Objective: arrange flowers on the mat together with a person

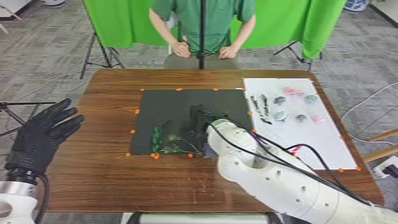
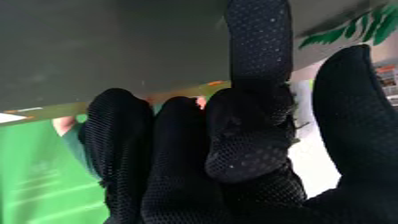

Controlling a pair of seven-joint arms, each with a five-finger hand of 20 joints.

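**Loose stems lie close to the working hand, and one careless pass could spoil the bouquet**

At the far left, the robot's left hand (image 1: 43,134), in a black fabric glove, is beside the brown wooden table (image 1: 98,182); its fingers are released and hold nothing.

Next comes the dark rectangular mat (image 1: 169,102) with small orange tabs around it. On its left part lies a green leafy stem (image 1: 157,137), and just beside this a thin green sprig (image 1: 180,141). These light pieces could be pushed out of place, I judge, if the glove sweeps low toward them.

To the right of them, the robot's right hand (image 1: 199,120), also black-gloved, is over the mat. Its fingers (image 2: 258,45) are curled shut, with the thumb apart, and I see nothing grasped. The dark glove against the dark mat makes its height hard to judge, so it might press down on something by mistake.

Farther right, the white rectangular sheet (image 1: 266,85) bears slim dark stems (image 1: 265,106), then small pale green rosettes (image 1: 280,116) and soft pink blossoms (image 1: 291,91). The white forearm (image 1: 282,185) with its loose black cable (image 1: 293,162) crosses the lower part of this sheet. If the arm swings back toward the flowers, the cable could catch and drag them.
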